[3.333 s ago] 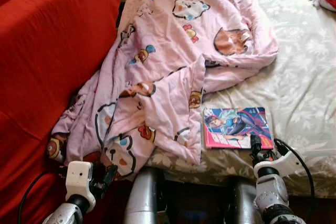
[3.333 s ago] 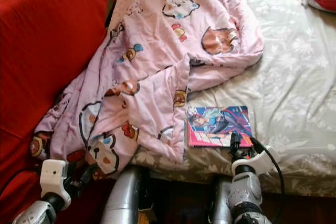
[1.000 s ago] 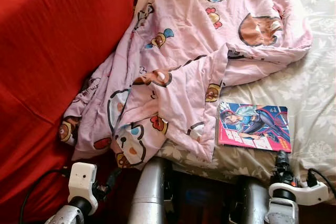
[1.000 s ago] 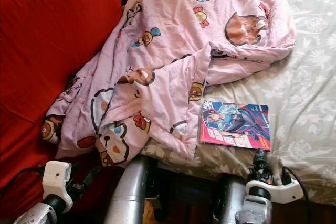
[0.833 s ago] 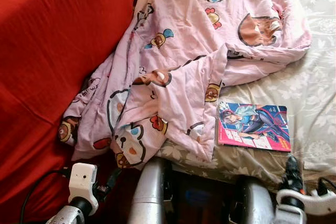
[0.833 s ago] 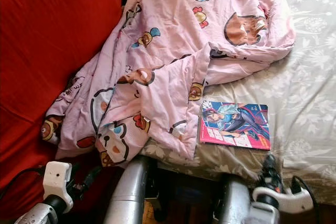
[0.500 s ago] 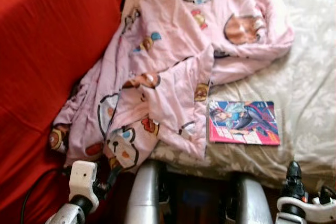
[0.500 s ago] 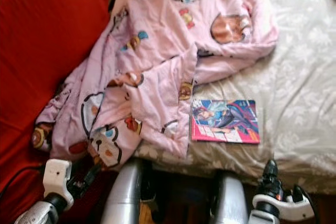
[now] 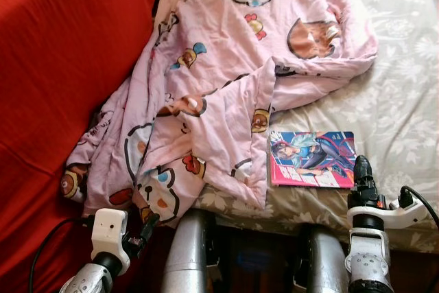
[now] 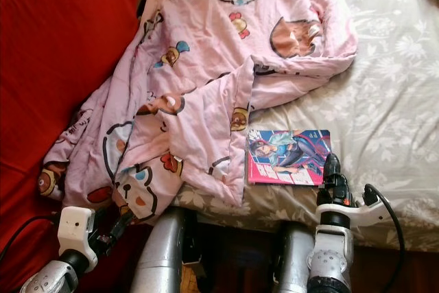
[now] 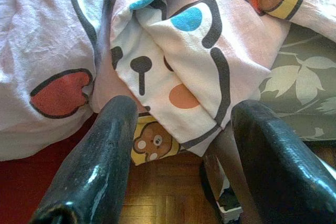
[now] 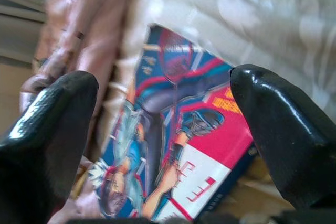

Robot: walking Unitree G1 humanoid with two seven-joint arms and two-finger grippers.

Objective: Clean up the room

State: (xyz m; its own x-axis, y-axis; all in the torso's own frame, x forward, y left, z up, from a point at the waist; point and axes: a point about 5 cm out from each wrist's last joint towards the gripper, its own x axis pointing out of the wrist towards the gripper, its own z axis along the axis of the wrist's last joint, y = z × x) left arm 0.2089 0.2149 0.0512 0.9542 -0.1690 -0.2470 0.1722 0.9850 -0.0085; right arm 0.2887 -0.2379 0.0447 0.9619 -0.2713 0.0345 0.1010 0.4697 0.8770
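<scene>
Right gripper (image 12: 168, 145) spread wide, holding nothing, fingertips at the book's (image 9: 312, 158) near right corner. Book flat by the bed's (image 9: 398, 101) front edge, bare sheet at its 3 o'clock, quilt (image 9: 226, 87) touching at 9. Left gripper (image 11: 178, 145) gapes empty just in front of the quilt's overhanging hem.

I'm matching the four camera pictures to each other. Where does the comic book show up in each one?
Left eye view: comic book on the bed's near edge, just ahead of the right pincer.
Right eye view: same spot.
Left wrist view: not in it.
Right wrist view: cover between the open fingers.
Shared landmark: pink cartoon blanket.
</scene>
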